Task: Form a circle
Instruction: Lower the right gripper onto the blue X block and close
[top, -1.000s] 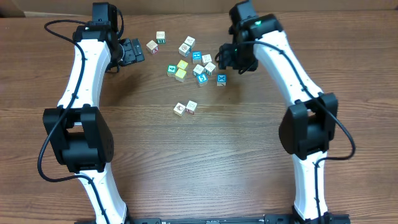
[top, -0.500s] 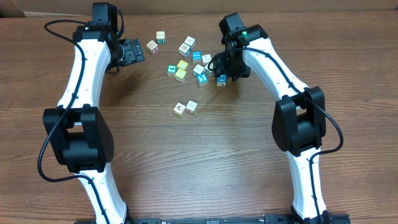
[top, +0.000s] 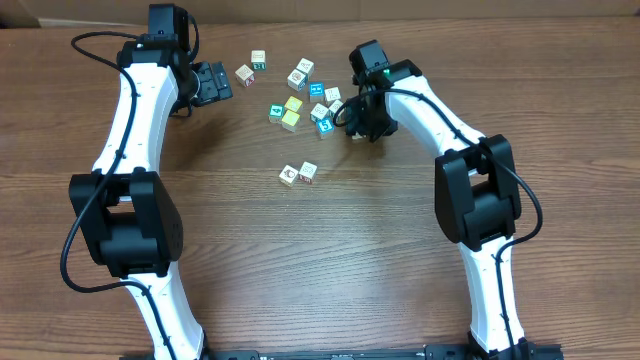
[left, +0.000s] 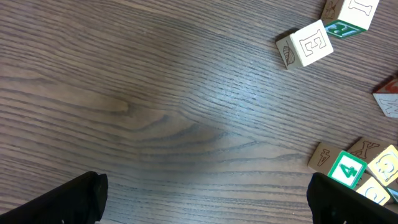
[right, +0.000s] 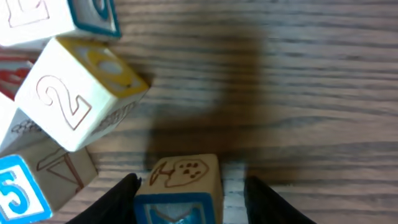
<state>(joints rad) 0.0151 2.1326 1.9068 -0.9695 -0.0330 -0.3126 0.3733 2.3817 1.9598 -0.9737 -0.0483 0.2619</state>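
The circle is just two white-faced cubes (top: 308, 172) side by side, below the scatter. My right gripper (top: 356, 127) is low at the scatter's right edge. In the right wrist view it (right: 191, 185) straddles a cube (right: 184, 177) with a blue-framed face and a drawn top. The left finger touches that cube. A small gap shows at the right finger, so the jaws are open. My left gripper (top: 211, 83) is wide open over bare wood at the scatter's left, and nothing lies between its fingers (left: 81, 196).
Several loose white, cyan and yellow cubes (top: 293, 104) lie between the arms. A "2" cube (right: 78, 99) and a "5" cube (right: 18, 193) sit close to the left of the right gripper. An "E" cube (left: 308, 43) and a green "4" cube (left: 346, 169) lie to the right of the left gripper.
The right gripper has moved left and down onto the blue-faced cube, and its jaws have narrowed around it. The left arm has not moved.
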